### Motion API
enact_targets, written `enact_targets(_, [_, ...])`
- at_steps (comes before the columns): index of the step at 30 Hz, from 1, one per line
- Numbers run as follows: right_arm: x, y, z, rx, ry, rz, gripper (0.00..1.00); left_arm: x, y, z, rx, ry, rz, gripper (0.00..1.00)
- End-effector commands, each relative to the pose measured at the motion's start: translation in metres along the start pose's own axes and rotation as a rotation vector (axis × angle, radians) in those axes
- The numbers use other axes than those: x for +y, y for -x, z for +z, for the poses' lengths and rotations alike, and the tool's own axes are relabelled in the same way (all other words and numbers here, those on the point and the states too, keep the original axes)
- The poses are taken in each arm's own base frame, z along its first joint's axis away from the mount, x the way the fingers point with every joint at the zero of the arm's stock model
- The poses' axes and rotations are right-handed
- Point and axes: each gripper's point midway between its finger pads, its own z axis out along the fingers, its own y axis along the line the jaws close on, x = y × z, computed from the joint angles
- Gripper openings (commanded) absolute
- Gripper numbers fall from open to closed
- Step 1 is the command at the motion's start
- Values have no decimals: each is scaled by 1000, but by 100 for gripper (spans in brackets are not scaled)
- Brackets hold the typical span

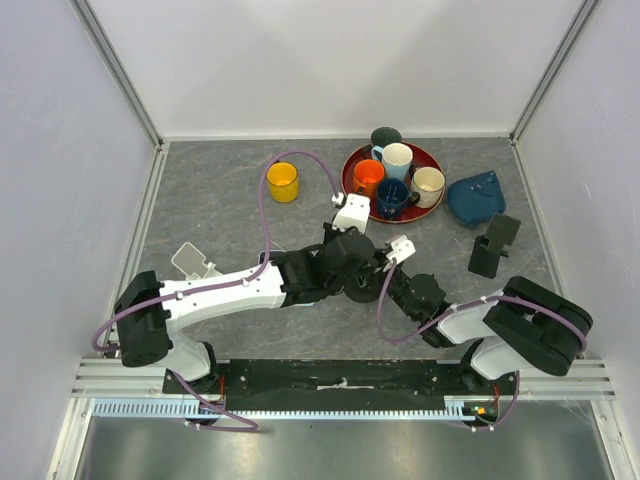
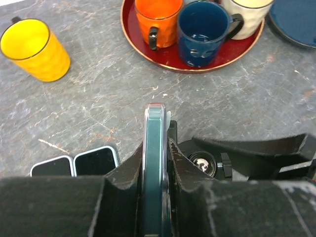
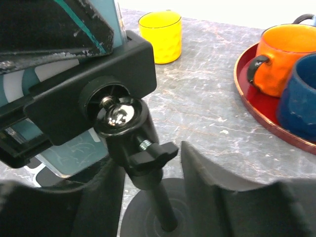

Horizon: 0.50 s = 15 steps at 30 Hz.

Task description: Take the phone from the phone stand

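The phone is dark teal and seen edge-on in the left wrist view, upright in the clamp of the black phone stand. My left gripper is shut on the phone, one finger on each face. My right gripper is half open round the stand's neck just under its ball joint, above the round base. In the top view both grippers, left and right, meet at the table's middle and hide the phone and stand.
A yellow cup stands back left. A red tray with several mugs is just behind the grippers. A blue dish and another black stand are at the right. Two small dark devices lie flat beside the stand.
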Motion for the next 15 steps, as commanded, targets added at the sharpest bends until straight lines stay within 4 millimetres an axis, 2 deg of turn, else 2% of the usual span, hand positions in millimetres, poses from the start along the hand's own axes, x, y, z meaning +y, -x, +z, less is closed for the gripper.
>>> enact_targets(1, [-5, 48, 0, -160, -14, 46, 59, -10, 54, -10, -114, -154, -7, 2])
enact_targets(8, [12, 52, 6, -140, 87, 36, 74, -17, 49, -11, -106, -230, 81, 2])
enact_targets(15, [22, 50, 10, -72, 132, 9, 78, -23, 49, -12, -125, -279, 150, 2])
